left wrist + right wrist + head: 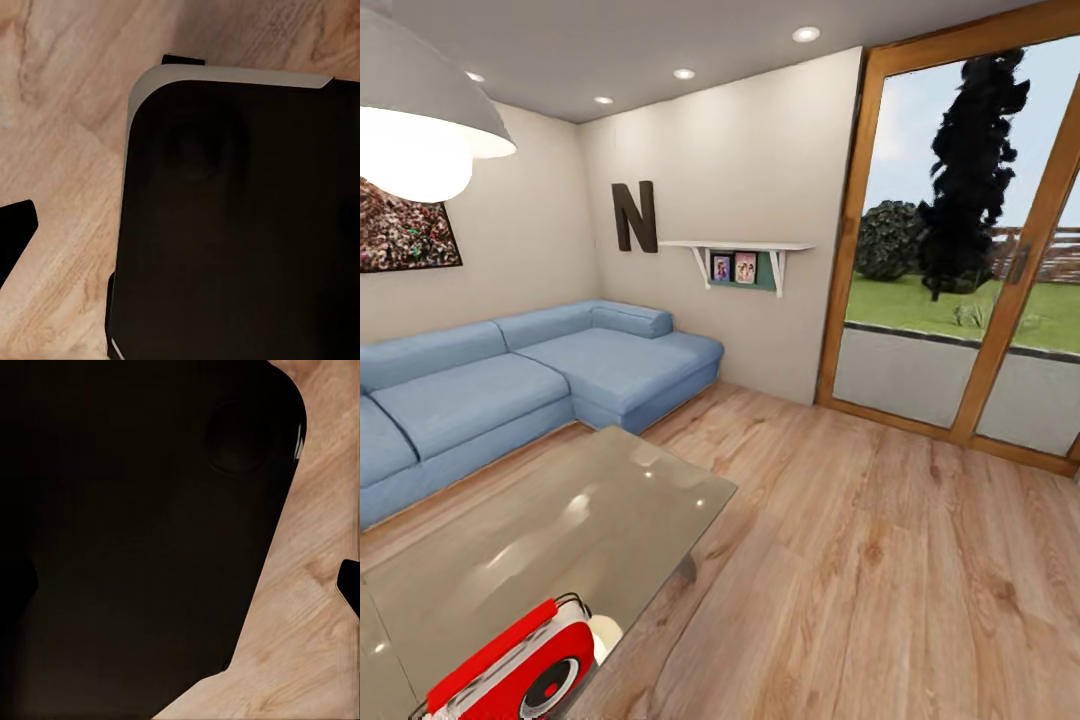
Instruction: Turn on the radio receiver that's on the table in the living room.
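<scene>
Nearest my head camera, the red radio receiver [510, 668] sits tilted on the near part of the grey glossy table [560, 520], dial facing me, handle along its top edge. Beyond the table I note a blue L-shaped sofa [510, 385] against the beige wall, a crowd picture [405, 232], a white pendant lamp [420, 120], a dark letter N [634, 216] and a small shelf [740, 255]. Glass doors [960, 250] stand to the right over light wood floor [880, 560]. Both wrist cameras give me a dark rounded body [240, 225] over floorboards; I cannot tell whether either gripper is wide or narrow
</scene>
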{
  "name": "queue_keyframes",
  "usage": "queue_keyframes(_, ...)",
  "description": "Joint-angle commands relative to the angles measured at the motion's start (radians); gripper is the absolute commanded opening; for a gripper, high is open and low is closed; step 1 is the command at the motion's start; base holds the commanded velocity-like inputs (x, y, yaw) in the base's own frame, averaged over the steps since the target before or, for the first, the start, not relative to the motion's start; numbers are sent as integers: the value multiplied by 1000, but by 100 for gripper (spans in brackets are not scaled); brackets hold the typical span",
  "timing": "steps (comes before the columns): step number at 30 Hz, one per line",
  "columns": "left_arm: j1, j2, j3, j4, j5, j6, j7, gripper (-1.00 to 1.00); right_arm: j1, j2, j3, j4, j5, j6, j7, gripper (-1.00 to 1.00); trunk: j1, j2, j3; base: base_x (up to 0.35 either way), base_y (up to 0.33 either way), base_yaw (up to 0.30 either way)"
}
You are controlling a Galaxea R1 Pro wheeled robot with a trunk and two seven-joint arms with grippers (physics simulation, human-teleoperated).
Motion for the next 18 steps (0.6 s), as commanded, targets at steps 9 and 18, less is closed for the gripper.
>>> queue_keyframes(9, 0, 0, 1, 0, 0, 0, 0, 100, 0, -1, 0, 0, 0, 0, 0, 100, 0, 0, 0, 0, 0, 271)
queue_keyframes(18, 0, 0, 1, 0, 0, 0, 0, 100, 0, 0, 0, 0, 1, 0, 0, 100, 0, 0, 0, 0, 0, 271)
